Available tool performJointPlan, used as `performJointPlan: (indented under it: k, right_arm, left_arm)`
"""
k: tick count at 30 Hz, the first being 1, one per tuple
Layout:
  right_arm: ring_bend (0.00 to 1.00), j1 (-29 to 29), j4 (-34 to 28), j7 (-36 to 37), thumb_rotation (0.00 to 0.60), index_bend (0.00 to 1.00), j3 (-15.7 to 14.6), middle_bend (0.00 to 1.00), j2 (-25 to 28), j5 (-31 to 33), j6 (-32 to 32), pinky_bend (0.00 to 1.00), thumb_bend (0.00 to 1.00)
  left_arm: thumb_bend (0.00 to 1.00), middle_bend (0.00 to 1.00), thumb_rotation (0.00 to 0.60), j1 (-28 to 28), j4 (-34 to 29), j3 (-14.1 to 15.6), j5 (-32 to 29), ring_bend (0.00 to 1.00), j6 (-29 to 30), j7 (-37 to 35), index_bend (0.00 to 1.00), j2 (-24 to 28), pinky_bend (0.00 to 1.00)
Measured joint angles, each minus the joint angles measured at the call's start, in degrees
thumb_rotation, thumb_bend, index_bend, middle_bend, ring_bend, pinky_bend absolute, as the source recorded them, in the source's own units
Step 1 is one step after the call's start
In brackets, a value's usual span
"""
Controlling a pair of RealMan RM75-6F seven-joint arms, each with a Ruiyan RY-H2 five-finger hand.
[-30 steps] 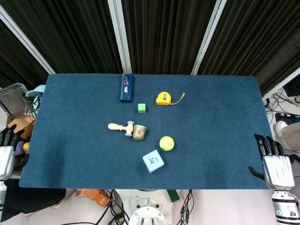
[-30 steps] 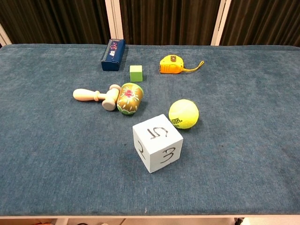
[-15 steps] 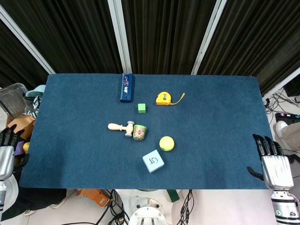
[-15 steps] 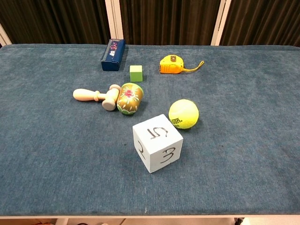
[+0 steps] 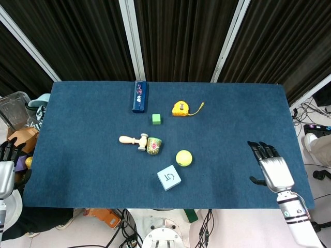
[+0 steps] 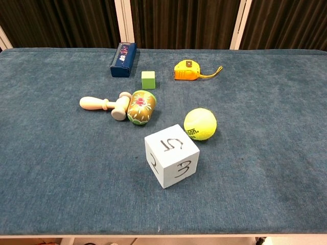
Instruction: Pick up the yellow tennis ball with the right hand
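The yellow tennis ball (image 5: 183, 157) lies around the middle of the blue-covered desk (image 5: 77, 129), beside a pale numbered cube (image 5: 169, 177). The right hand (image 5: 271, 168), fingers apart and empty, hovers well apart toward the right edge; the left hand (image 5: 6, 168) hangs off the left edge, fingers apart.

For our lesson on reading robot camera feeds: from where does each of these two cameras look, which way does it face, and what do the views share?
Head view: high above the near edge, facing steeply down on the whole blue table; the right hand shows over the table's right end, the left hand at the frame's left edge.
Chest view: low at the near edge, facing forward across the tabletop; no part of the robot shows.
Shared: the yellow tennis ball, numbered cube, tape measure.
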Motion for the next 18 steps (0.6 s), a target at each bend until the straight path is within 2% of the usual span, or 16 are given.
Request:
performJointPlan:
  k: [5,9,13,18]
  right_arm:
    - [0.18,8.5,2.8,0.4,0.6,0.0,3.2,0.19,-3.7,4.2,-10.9,0.22,0.16]
    - [0.2,15.5,7.0,0.7,0.6,0.01,5.5,0.19,-8.7,8.6,-19.1,0.23,0.16]
    - [0.24,20.6,11.3,2.0,0.6,0.05,7.3,0.2,-13.8,11.7,-24.1,0.24,0.16]
    - [0.27,24.5,14.1,4.1,0.6,0.08,7.9,0.23,-17.1,13.5,-28.3,0.26,0.16]
  left_arm:
    - [0.28,0.0,0.6,0.0,0.1,0.0,0.2,0.0,0.0,0.1,0.14,0.0,0.11]
    - [0.28,0.0,0.6,0.0,0.1,0.0,0.0,0.0,0.1,0.0,0.14,0.0,0.11]
    - [0.28,0.0,0.6,0.1,0.2,-0.1,-0.1,0.0,0.1,-0.1,0.14,0.1,0.11]
    - [0.28,0.0,0.6,0.0,0.3,0.0,0.0,0.0,0.0,0.2,0.14,0.0,0.11]
